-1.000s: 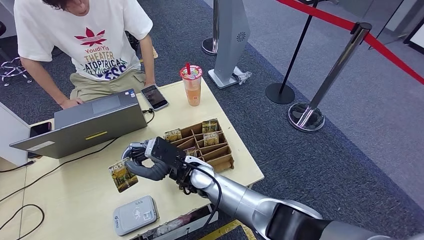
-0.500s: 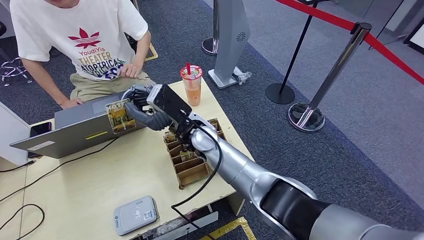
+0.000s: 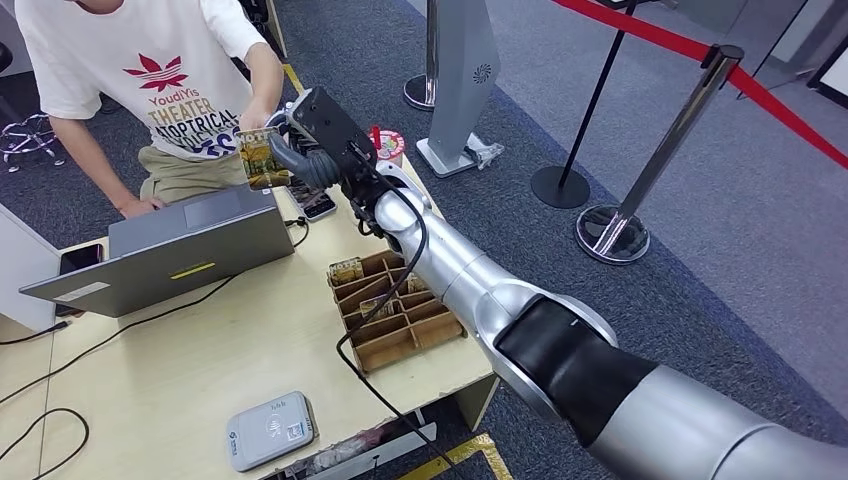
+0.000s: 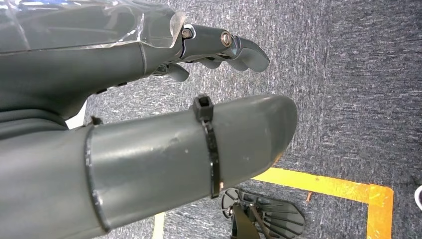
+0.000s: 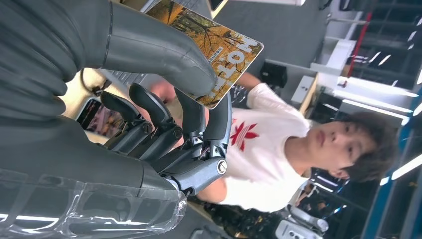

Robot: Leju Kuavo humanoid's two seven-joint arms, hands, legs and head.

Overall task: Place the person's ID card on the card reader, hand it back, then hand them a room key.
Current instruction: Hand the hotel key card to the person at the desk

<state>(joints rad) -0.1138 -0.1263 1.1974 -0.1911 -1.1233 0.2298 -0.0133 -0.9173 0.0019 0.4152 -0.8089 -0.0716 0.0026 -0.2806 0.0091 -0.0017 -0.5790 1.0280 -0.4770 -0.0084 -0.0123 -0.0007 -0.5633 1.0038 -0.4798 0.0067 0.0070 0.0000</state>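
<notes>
Head view: right hand (image 3: 300, 152) is stretched out over the light wooden bench (image 3: 180, 360) toward the seated person in the white printed T-shirt (image 3: 150, 80), pinching a thin glossy card with an autumn-leaf print (image 3: 262, 158) upright between thumb and fingers, just in front of the person's raised hand (image 3: 255, 118). Grey flat card reader (image 3: 270, 430) sits at the bench's near edge, well apart from the card; brown cardboard divider tray (image 3: 395, 315) holds more printed cards beside the open grey laptop (image 3: 170, 250). Left wrist view: left hand (image 4: 164, 99) hangs over grey carpet, fingers loosely apart, holding nothing. Right wrist view: thumb lies on the card's (image 5: 214, 45) printed face, dark fingers (image 5: 199, 117) back it from behind, most of the card sticks out free. Judgement: card looks light, stiff and slick, so it could slide under a weak pinch; the free end looks the best place for the person to take it.
</notes>
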